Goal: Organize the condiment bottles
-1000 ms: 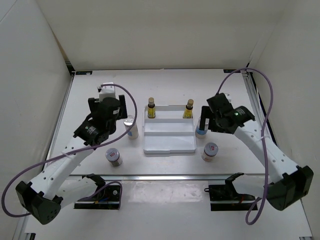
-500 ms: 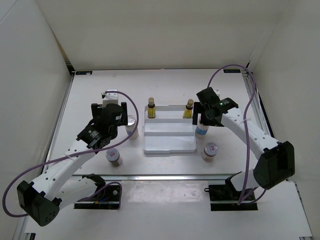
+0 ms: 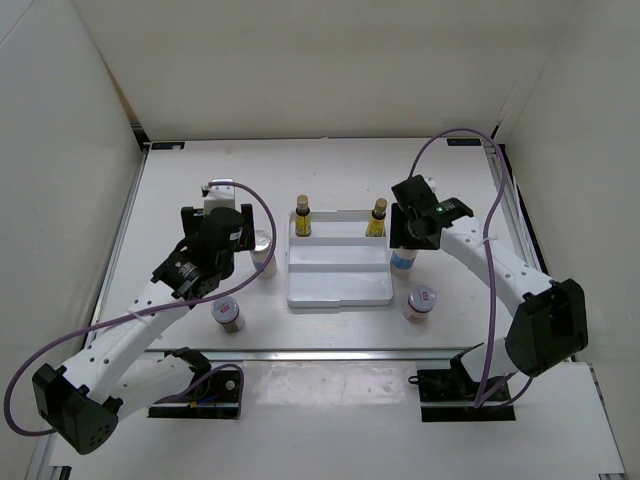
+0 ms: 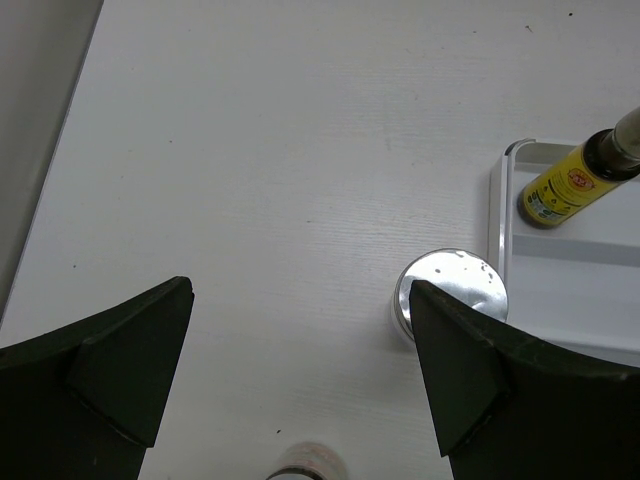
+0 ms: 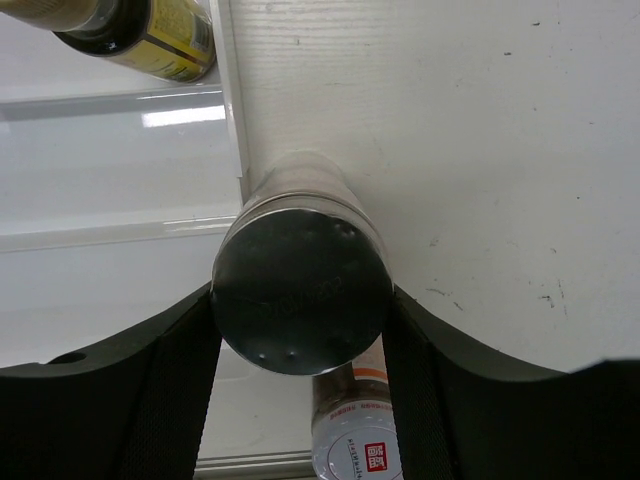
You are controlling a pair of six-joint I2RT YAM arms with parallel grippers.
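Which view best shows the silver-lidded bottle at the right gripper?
The right wrist view: the silver-lidded bottle fills the centre, with the right gripper against both sides. The top view shows only its lower body under the gripper; the left wrist view misses it.

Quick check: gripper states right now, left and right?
Left gripper: open, holding nothing.
Right gripper: closed on the silver-lidded bottle, which stands on the table beside the tray.
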